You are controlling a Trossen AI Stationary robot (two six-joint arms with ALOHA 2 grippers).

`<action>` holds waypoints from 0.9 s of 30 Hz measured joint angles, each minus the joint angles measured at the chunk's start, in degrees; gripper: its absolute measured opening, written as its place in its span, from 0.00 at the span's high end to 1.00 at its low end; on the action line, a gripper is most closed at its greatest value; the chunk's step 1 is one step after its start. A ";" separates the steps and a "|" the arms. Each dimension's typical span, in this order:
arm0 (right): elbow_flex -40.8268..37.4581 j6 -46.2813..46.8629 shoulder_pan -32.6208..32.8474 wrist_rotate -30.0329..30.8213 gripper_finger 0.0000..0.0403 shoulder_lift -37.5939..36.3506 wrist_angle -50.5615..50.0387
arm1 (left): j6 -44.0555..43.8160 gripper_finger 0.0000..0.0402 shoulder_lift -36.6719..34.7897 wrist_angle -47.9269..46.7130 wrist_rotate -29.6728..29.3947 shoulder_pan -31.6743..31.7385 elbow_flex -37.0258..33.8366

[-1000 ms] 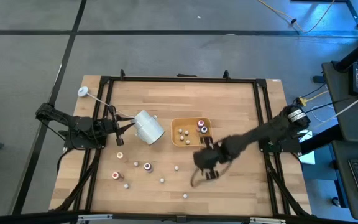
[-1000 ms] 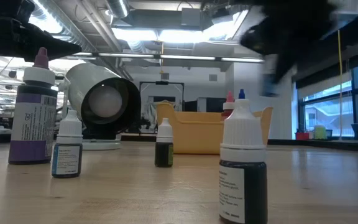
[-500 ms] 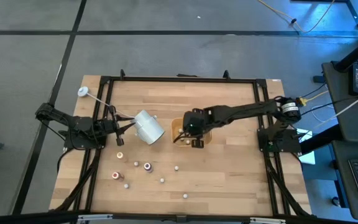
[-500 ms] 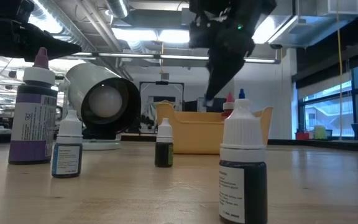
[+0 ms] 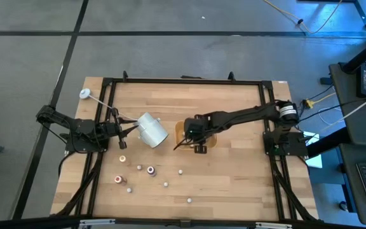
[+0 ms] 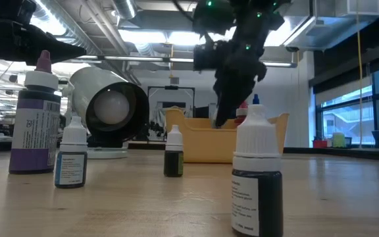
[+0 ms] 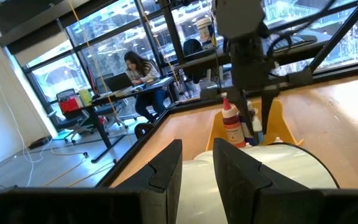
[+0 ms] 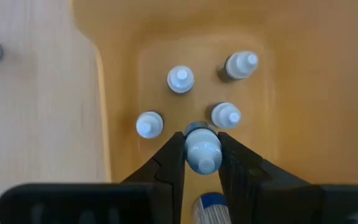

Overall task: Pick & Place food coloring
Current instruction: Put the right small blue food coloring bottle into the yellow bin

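Right pincer (image 8: pixel 201 163) clamped on a white-capped bottle (image 8: pixel 202 149), directly above the orange tray (image 8: pixel 303 93). Four more white-capped bottles stand on the tray floor: at 12 o'clock (image 8: pixel 180 79), 1 o'clock (image 8: pixel 240 65) (two of them (image 8: pixel 226 115)) and 9 o'clock (image 8: pixel 150 124) of the held one. Wooden counter (image 8: pixel 36 106) beyond the tray rim.

floor (image 5: pixel 170 44): grey | windows (image 7: pixel 104 56): large | ceiling lights (image 6: pixel 156 36): on

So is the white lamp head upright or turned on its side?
On its side. The lamp head shows its round open mouth toward the low camera, and from above its body is held lengthwise over the table.
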 joint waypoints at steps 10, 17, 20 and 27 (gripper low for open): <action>-0.04 -0.05 0.00 0.79 0.79 4.15 0.30 | 0.02 0.78 -0.01 -0.17 -0.09 0.01 0.01; -0.04 0.19 0.00 0.80 0.74 4.23 0.78 | 0.02 0.78 -0.01 -0.23 -0.07 -0.01 0.01; -0.04 0.18 0.00 0.63 0.72 4.23 0.72 | 0.02 0.78 -0.01 -0.23 -0.07 0.00 0.01; -0.04 0.21 0.00 0.46 0.72 4.26 0.65 | 0.00 0.78 -0.02 -0.26 -0.04 -0.01 0.01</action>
